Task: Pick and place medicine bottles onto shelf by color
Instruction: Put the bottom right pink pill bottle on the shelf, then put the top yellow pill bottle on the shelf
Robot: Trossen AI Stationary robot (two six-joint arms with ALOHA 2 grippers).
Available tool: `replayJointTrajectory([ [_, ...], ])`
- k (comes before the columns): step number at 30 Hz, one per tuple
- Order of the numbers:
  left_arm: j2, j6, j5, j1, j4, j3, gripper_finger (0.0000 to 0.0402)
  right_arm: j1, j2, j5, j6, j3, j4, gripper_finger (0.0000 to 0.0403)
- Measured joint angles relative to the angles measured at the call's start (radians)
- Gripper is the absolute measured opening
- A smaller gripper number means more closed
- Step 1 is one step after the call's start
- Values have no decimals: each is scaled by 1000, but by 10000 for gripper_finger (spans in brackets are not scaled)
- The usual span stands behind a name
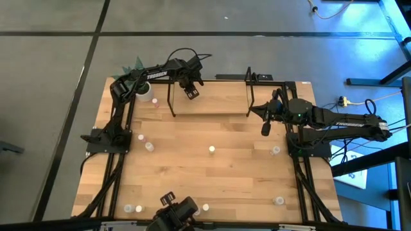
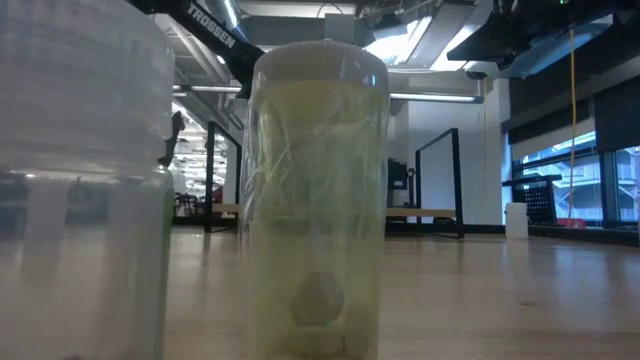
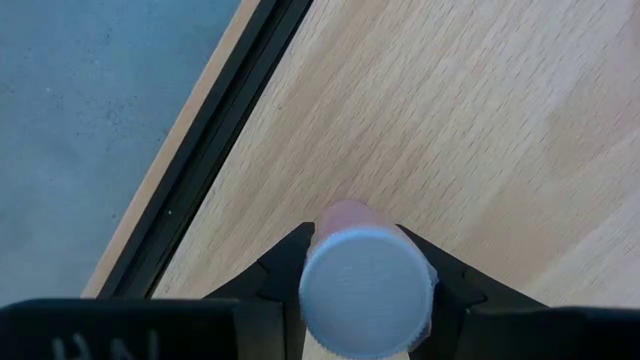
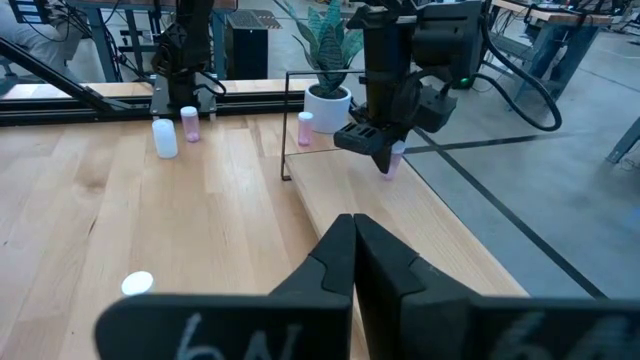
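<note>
high view: left gripper (image 1: 191, 90) over the shelf (image 1: 212, 106) near its left posts; right gripper (image 1: 265, 128) just off the shelf's right end; loose bottles scattered on the table (image 1: 225, 173).
low view: a yellow-green bottle (image 2: 316, 200) stands large in the middle.
left wrist view: jaws clamped on a pink bottle (image 3: 365, 290) above the shelf board.
right wrist view: own fingers (image 4: 330, 262) pressed together, nothing between; left gripper holds the pink bottle over the shelf, plant pot (image 4: 328, 102) behind.

In the left wrist view the gripper (image 3: 365, 300) hides the bottle's (image 3: 366, 290) lower body. In the low view, blurred bottles (image 2: 315, 200) block the shelf (image 2: 440, 212).
</note>
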State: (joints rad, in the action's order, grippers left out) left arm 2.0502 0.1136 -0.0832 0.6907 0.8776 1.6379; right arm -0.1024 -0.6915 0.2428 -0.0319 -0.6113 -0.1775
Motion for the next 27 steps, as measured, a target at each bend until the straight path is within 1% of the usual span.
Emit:
replayJointTrajectory([
  [7, 0, -7, -3, 0, 0, 0, 115, 0, 0, 0, 0, 0, 0, 6],
  [9, 1, -7, -4, 0, 1, 0, 124, 0, 0, 0, 0, 0, 0, 6],
  [11, 4, -3, -4, 0, 3, 0, 143, 0, 0, 0, 0, 0, 0, 6],
  [16, 4, 5, -10, 0, 5, 0, 211, 0, 0, 0, 0, 0, 0, 6],
  [19, 4, 26, -20, 1, 4, 0, 243, 0, 0, 0, 0, 0, 0, 6],
  [23, 4, 27, -20, 1, 5, 0, 266, 0, 0, 0, 0, 0, 0, 6],
  [27, -2, 23, -7, 0, 12, 0, 271, 0, 0, 0, 0, 0, 0, 6],
])
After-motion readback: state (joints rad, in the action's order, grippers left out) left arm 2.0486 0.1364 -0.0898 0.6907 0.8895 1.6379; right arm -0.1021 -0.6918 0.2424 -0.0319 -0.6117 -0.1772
